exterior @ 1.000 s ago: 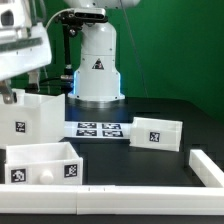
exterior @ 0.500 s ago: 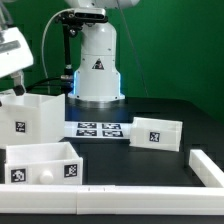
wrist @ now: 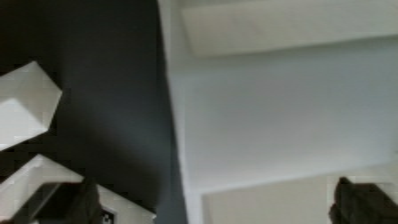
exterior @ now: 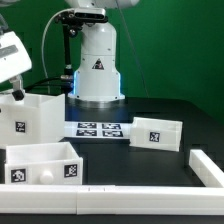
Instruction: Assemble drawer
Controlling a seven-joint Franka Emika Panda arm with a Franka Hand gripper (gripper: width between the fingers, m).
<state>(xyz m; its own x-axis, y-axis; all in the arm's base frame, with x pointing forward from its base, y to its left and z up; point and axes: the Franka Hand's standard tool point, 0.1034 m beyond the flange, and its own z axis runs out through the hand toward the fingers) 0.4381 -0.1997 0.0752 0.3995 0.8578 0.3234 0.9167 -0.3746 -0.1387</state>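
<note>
Exterior view: smooth, white, cube-like drawer housing [exterior: 42,117]

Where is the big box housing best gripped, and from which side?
Probably one thin upright wall of the box housing, at its open top rim, from straight above. The open gripper hovers there; the whole box looks too wide to span.

Drawn back toward the left edge and a little lower.

A second ago a broad white mass across the upper left of the frame; now only a narrow slice of the arm's wrist housing [exterior: 10,52] at the left edge, shifted leftward and slightly down, close above the left rim of the large box housing [exterior: 45,120]. Most of that shift made in the first half second.
</note>
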